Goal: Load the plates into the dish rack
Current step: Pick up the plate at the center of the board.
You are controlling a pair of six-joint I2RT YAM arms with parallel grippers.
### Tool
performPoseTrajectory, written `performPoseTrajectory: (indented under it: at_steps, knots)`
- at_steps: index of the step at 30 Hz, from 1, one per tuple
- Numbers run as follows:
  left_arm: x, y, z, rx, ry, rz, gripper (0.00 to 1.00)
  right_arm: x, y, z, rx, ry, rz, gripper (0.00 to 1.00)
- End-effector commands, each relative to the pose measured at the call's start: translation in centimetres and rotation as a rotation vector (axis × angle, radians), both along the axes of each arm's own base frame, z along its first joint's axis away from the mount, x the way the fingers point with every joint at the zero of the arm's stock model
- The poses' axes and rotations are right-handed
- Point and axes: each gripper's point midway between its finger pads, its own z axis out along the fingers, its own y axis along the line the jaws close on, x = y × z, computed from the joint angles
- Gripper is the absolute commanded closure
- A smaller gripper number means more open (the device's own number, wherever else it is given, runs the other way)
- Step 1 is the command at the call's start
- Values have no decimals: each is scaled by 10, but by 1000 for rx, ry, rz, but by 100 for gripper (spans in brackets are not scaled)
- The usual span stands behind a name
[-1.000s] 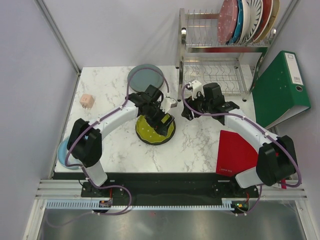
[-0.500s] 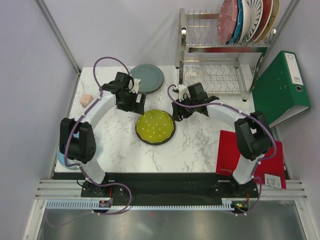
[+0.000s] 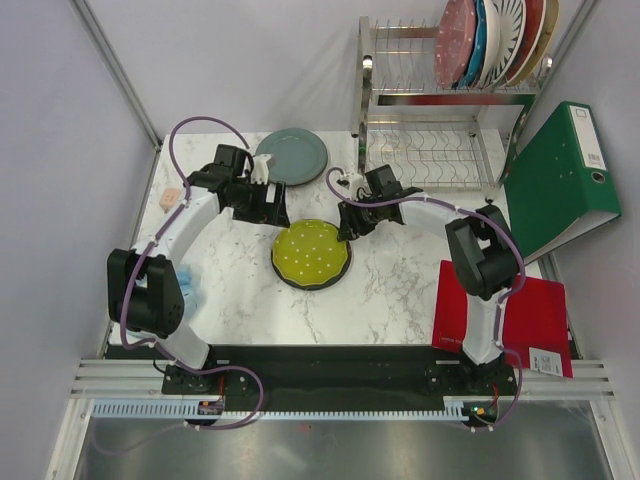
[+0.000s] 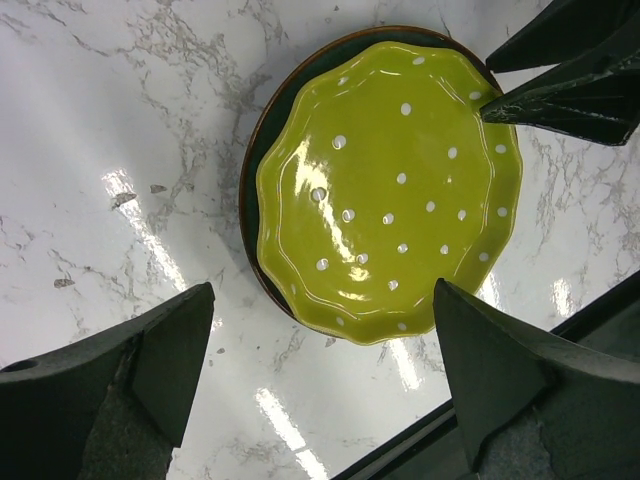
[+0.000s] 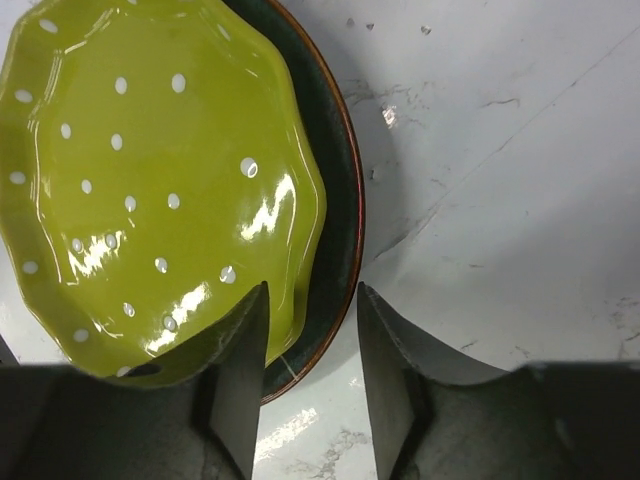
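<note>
both arms have edged leftward, the right one closing on the stack. on the white marble worktop point(image 3: 400, 290), well short of the shiny two-tier wire dish rack point(image 3: 440, 120) (upper tier already holds plates point(image 3: 495, 40)), the lime white-dotted plate point(image 3: 311, 253) lies flat on a dark teal plate point(image 5: 335, 150). right end effector point(image 5: 312, 295), nearer, fingers slightly apart, sits at its far-right rim; left end effector point(image 4: 322, 295) hangs wide open.

No legible text, brand or number found in any view. A white spine label point(image 3: 588, 137) is seen on the green binder point(image 3: 555, 190), right of frame in the top view, print too small to be read. A white sticker point(image 3: 545, 358) on the red folder point(image 3: 500, 305), lower right, likewise unreadable
</note>
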Motion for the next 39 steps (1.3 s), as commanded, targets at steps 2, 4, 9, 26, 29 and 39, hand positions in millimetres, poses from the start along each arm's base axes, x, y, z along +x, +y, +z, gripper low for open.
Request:
performPoseTrajectory:
  at_steps: [2, 4, 9, 26, 29, 39]
  knots:
    - [7, 1, 0, -45, 9, 36, 4, 3, 10, 7, 14, -22, 55, 53]
    - [8, 4, -3, -45, 18, 41, 4, 7, 8, 12, 5, -48, 47, 52]
    - [10, 7, -11, -35, 36, 43, 5, 8, 6, 18, -2, -76, 55, 60]
    - [9, 5, -18, -42, 49, 48, 6, -7, 6, 39, -9, -122, 87, 61]
    - [9, 5, -17, -44, 46, 47, 6, -12, 7, 31, -15, -96, 96, 60]
    - [8, 8, -15, -31, 34, 49, 6, -11, 11, 9, -38, -51, 106, 59]
